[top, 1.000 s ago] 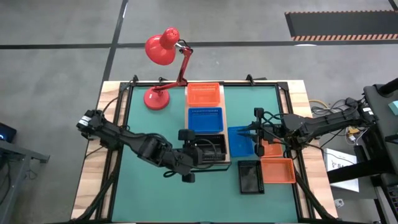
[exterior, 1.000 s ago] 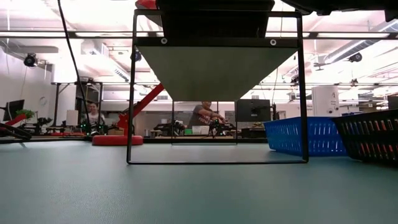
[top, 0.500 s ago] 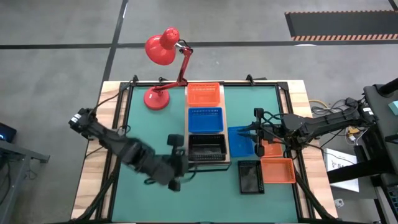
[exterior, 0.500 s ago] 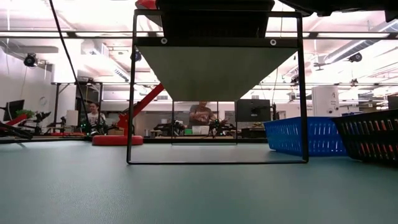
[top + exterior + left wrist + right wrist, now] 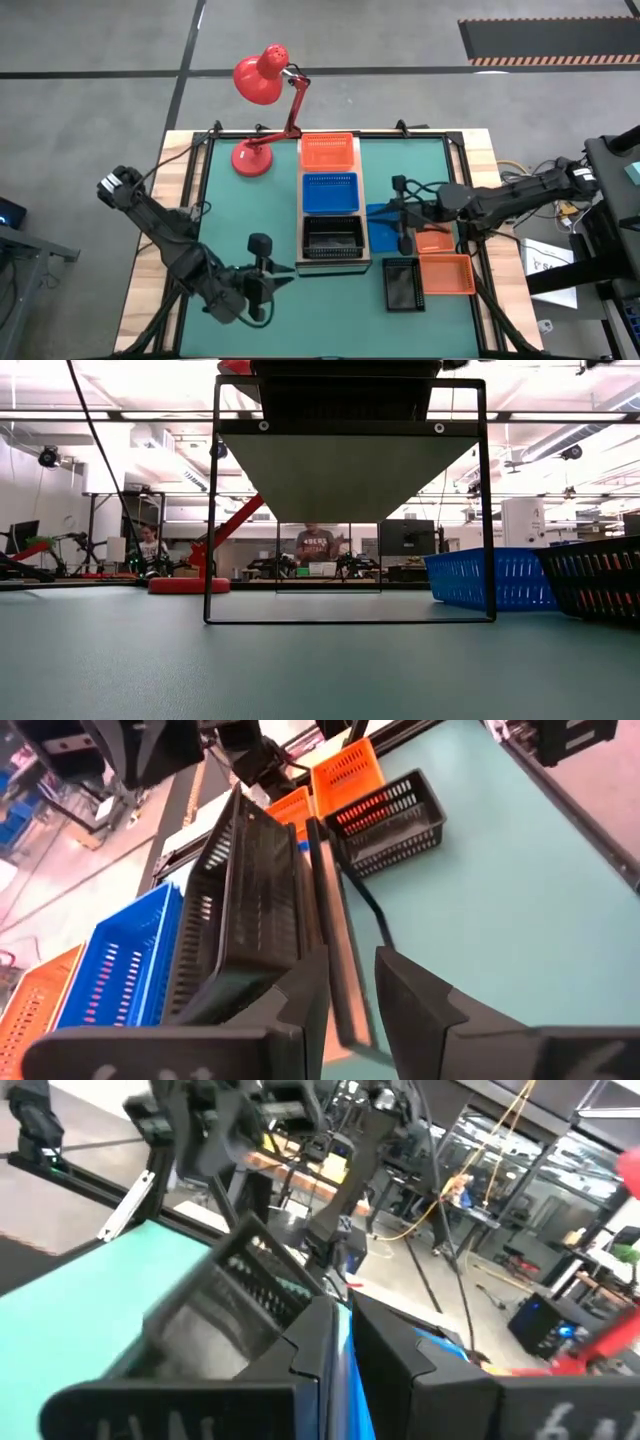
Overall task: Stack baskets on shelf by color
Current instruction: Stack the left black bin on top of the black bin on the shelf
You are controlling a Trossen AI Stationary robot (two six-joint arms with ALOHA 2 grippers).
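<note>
Nearest the front edge of the green mat point(image 5: 230, 210), the left gripper point(image 5: 270, 275) hangs over bare mat, just short of the shelf's near end, its arm folded back from the table's left corner and bent at the elbow so the wrist points toward the shelf point(image 5: 301, 215). Its fingers point(image 5: 405, 995) stand slightly apart with nothing between them.

Just beyond it, on the right side, a loose black basket point(image 5: 403, 283) and a loose orange basket point(image 5: 446, 273) sit side by side on the mat, touching or nearly so.

On the shelf, three baskets lie in a row: a black basket point(image 5: 333, 237) at the near end, a blue basket point(image 5: 330, 192) in the middle, an orange basket point(image 5: 328, 151) at the far end.

Right of the shelf, the right arm reaches in level from the table's right side, and the right gripper point(image 5: 403, 228) hovers nearly closed well above a second blue basket point(image 5: 383, 226) that lies just beside the shelf, with another orange basket point(image 5: 435, 240) partly hidden under the arm.

Farther back, a red desk lamp point(image 5: 262, 75) stands at the mat's far-left corner.
</note>
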